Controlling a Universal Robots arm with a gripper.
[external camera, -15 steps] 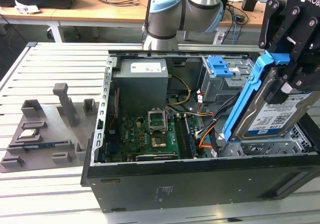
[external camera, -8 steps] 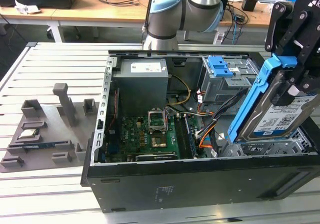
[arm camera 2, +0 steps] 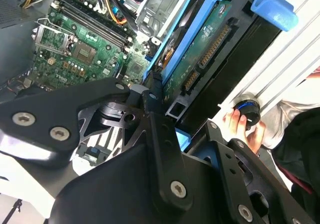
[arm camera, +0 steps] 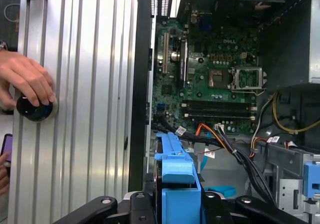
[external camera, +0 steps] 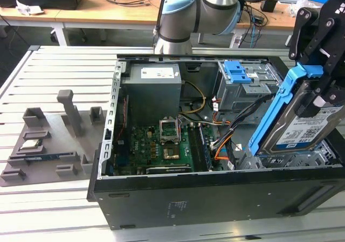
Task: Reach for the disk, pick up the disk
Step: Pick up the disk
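My pincer (external camera: 318, 88) is clamped on the disk (external camera: 302, 129), holding it tilted above the open computer case's (external camera: 215, 193) corner at the exterior view's right. If my hold slackens, I judge the disk could drop onto the cables (external camera: 237, 123) and board (external camera: 156, 145) below. Its white-and-blue label shows barcodes; I can't read its print.

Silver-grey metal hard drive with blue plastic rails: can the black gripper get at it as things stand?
Yes, apparently: the gripper already clamps the silver-grey metal hard drive with blue plastic rails, holding it tilted above the open black computer case.
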